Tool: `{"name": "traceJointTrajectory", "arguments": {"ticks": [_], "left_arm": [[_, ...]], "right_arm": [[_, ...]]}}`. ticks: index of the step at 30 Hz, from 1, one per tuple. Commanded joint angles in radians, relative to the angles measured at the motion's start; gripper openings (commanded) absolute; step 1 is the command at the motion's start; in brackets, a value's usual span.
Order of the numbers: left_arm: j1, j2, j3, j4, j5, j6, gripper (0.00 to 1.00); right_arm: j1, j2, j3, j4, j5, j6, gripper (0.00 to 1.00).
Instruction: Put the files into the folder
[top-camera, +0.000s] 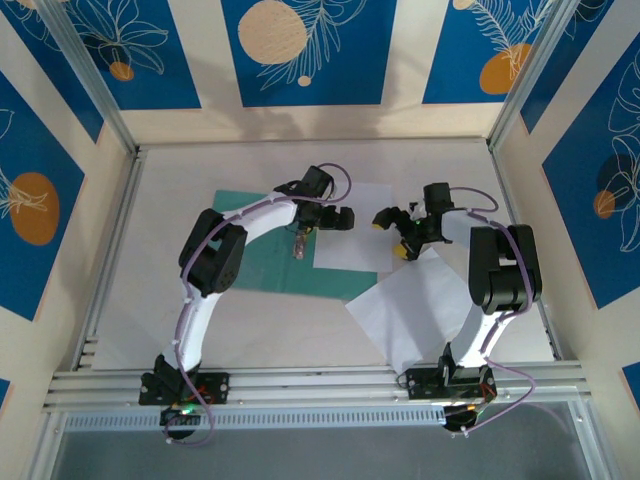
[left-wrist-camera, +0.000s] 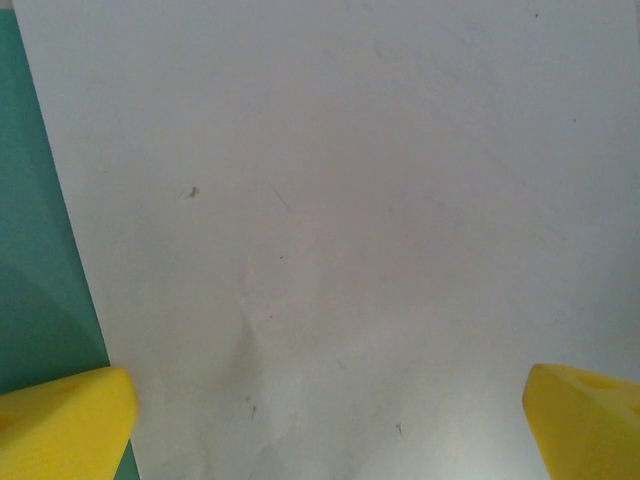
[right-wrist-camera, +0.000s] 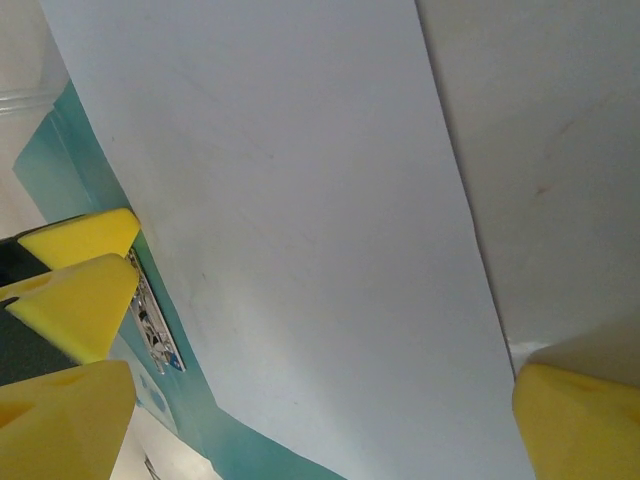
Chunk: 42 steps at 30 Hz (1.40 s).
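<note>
The teal-green folder (top-camera: 255, 260) lies open and flat in the middle of the table, its metal clip (top-camera: 298, 243) along the spine. One white file (top-camera: 358, 250) rests over its right leaf. The other file (top-camera: 420, 305) lies askew on the table to the right front. My left gripper (top-camera: 335, 217) hovers open over the first file (left-wrist-camera: 350, 200), the folder's green (left-wrist-camera: 30, 220) at its left. My right gripper (top-camera: 395, 232) is open above that file's (right-wrist-camera: 300, 230) right part. In the right wrist view I see the clip (right-wrist-camera: 155, 325) and the left gripper's yellow fingers (right-wrist-camera: 75, 270).
Bare table (right-wrist-camera: 550, 150) lies right of the file. Metal frame posts and patterned blue walls (top-camera: 300, 50) enclose the table, and a rail (top-camera: 320, 380) runs along its near edge by the arm bases.
</note>
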Motion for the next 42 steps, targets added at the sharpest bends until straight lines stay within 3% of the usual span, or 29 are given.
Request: {"name": "traceJointTrajectory", "arguments": {"ticks": [1, 17, 30, 37, 42], "left_arm": [[-0.005, -0.034, -0.022, -0.03, 0.026, 0.002, 1.0], [0.021, -0.016, 0.057, -0.106, -0.059, 0.038, 1.0], [0.02, 0.063, 0.064, -0.109, -0.038, -0.004, 0.94], [0.016, 0.048, 0.002, -0.032, 0.049, -0.038, 0.81], [0.017, 0.033, -0.018, -0.018, 0.058, -0.047, 0.8]], "right_arm": [[-0.007, -0.031, -0.005, -0.024, -0.029, -0.023, 0.97], [-0.002, 0.007, 0.04, -0.05, -0.023, -0.047, 0.97], [0.007, 0.041, 0.054, -0.05, -0.027, -0.048, 0.97], [0.023, 0.054, 0.058, -0.05, -0.028, -0.045, 0.97], [0.036, 0.059, 0.064, -0.058, -0.026, -0.047, 0.97]]}}
